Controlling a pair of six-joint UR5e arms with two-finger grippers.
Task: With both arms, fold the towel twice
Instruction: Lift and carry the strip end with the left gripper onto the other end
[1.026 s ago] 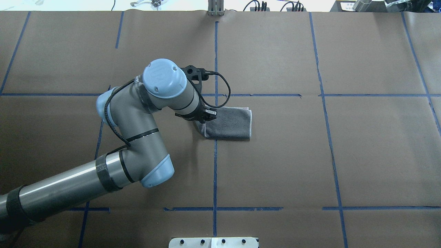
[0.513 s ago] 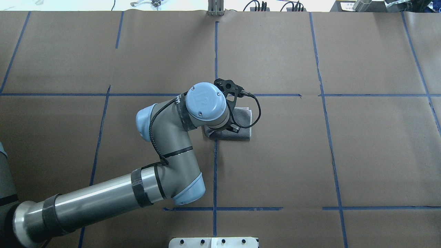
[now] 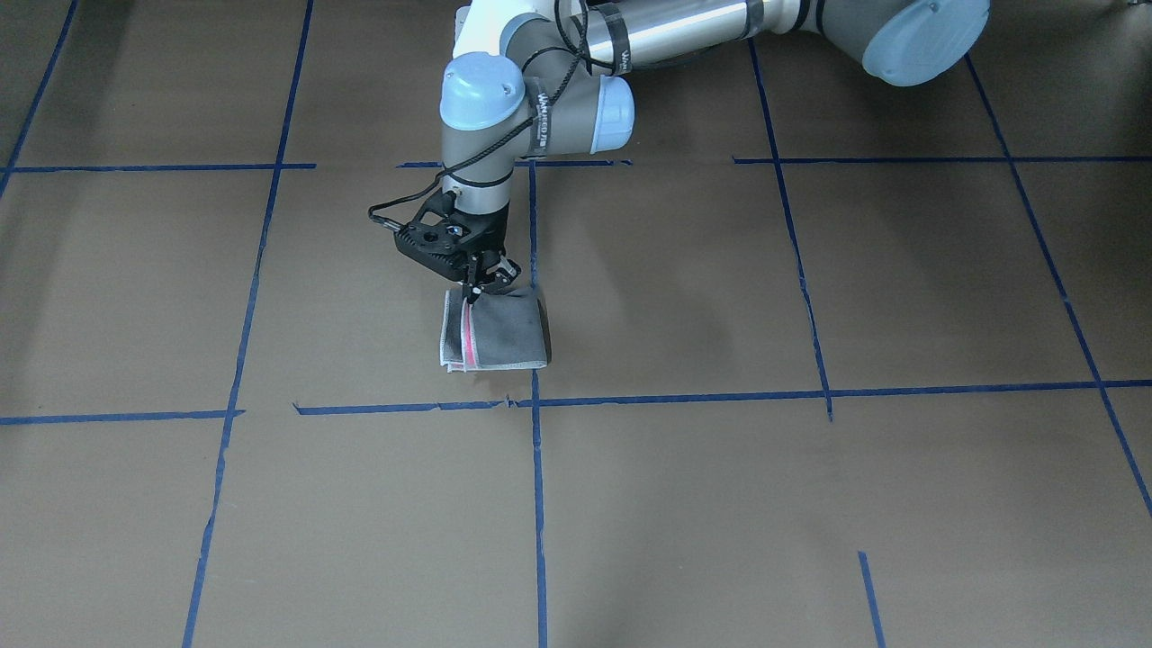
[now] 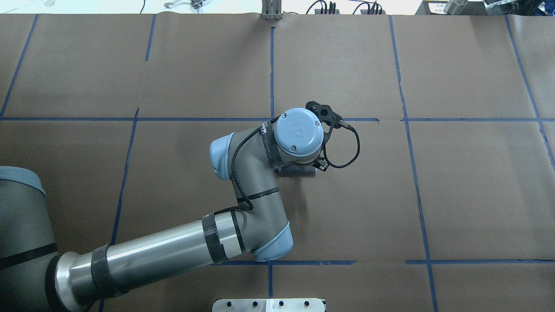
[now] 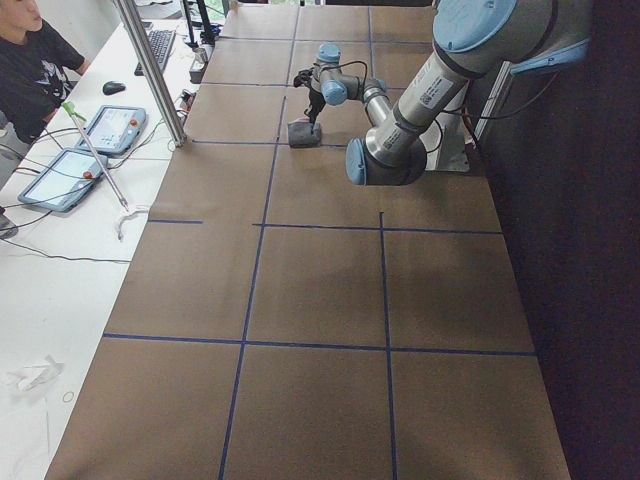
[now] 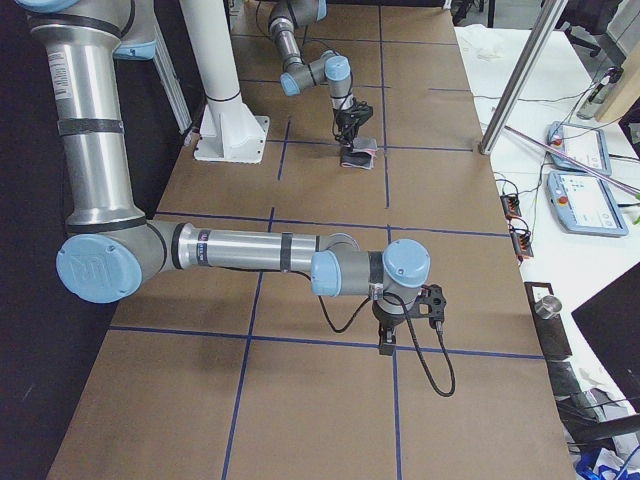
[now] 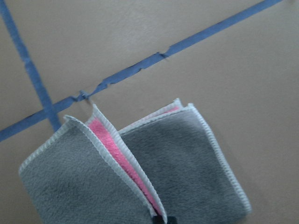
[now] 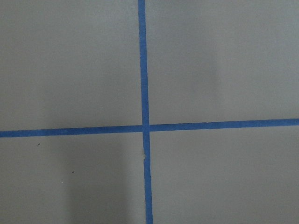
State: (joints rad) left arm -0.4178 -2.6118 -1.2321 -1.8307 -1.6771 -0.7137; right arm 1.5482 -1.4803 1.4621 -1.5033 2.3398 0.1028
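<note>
Grey terry towel (image 7: 187, 163), pink inside, whitish stitched edging

Seen from the table's (image 5: 320, 300) end, my left arm (image 5: 400, 125) comes in big at the top right, bends at the elbow, and reaches way out to the far part. My pincer (image 5: 313, 113) points straight down onto the towel (image 5: 302, 136), a small grey lump near where two blue tape lines (image 5: 240, 142) cross. It's too tiny from here to make out my fingers. Off to the left is a white bench (image 5: 60, 270) with two tablets (image 5: 108, 127), a mouse (image 5: 113, 88), a keyboard (image 5: 160, 45) and a metal post (image 5: 150, 70). A person (image 5: 30, 70) in a black shirt sits at the far left.
</note>
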